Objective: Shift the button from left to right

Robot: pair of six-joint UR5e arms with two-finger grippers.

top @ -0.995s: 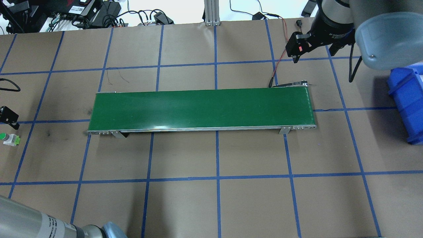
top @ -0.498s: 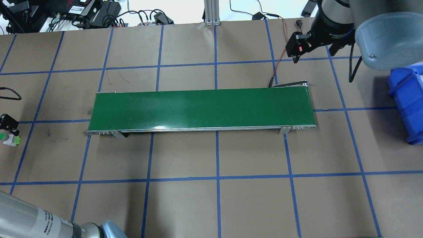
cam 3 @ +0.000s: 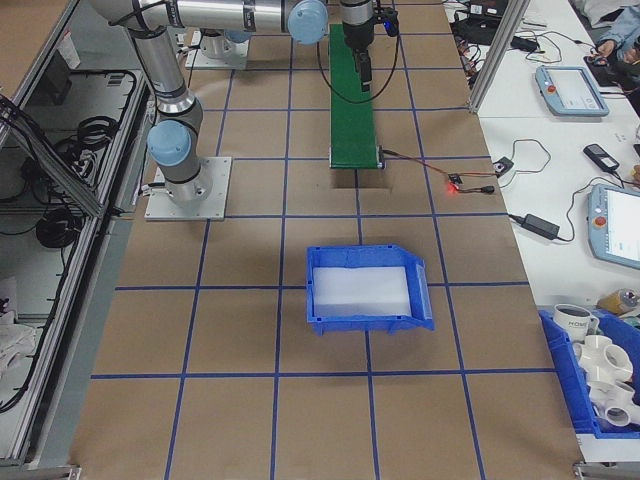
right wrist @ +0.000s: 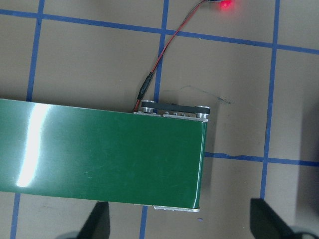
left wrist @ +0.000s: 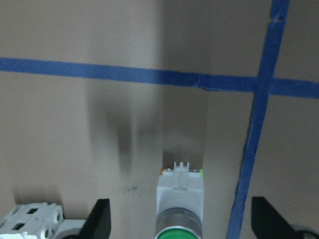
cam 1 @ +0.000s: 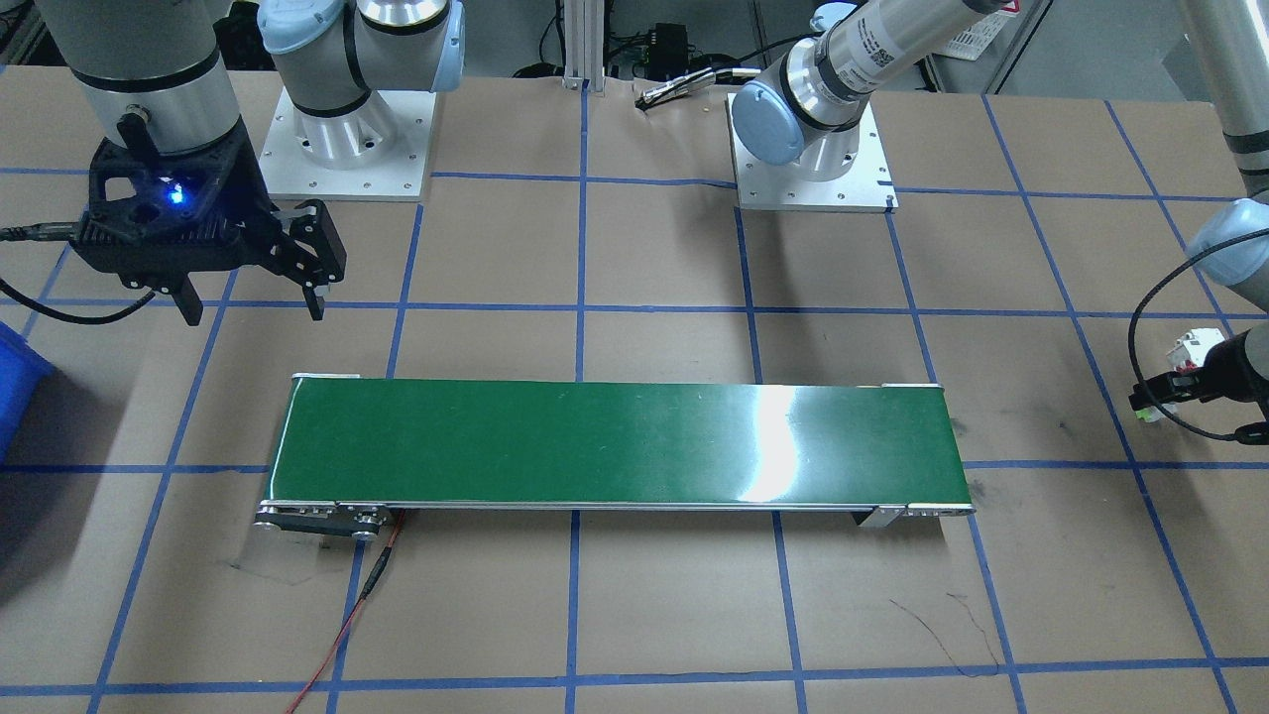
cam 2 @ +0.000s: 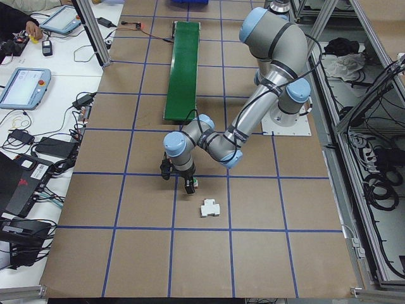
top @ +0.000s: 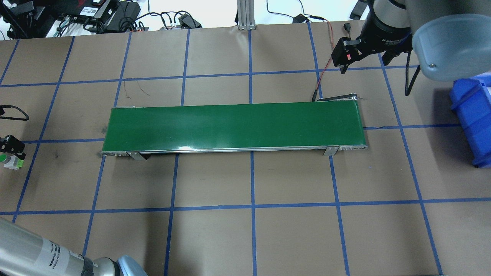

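Both fingertips of the left gripper (left wrist: pixel 180 226) are cut off at the bottom edge of its wrist view, and the overhead view crops that gripper at the table's left edge. Its jaws stand wide apart, with the button (left wrist: pixel 180 205) on the table between them, green cap toward the camera, touching neither finger. A white block (left wrist: pixel 31 223) lies just beside it. Right gripper (cam 1: pixel 250 297) hangs spread open, empty, near the green belt (top: pixel 234 126).
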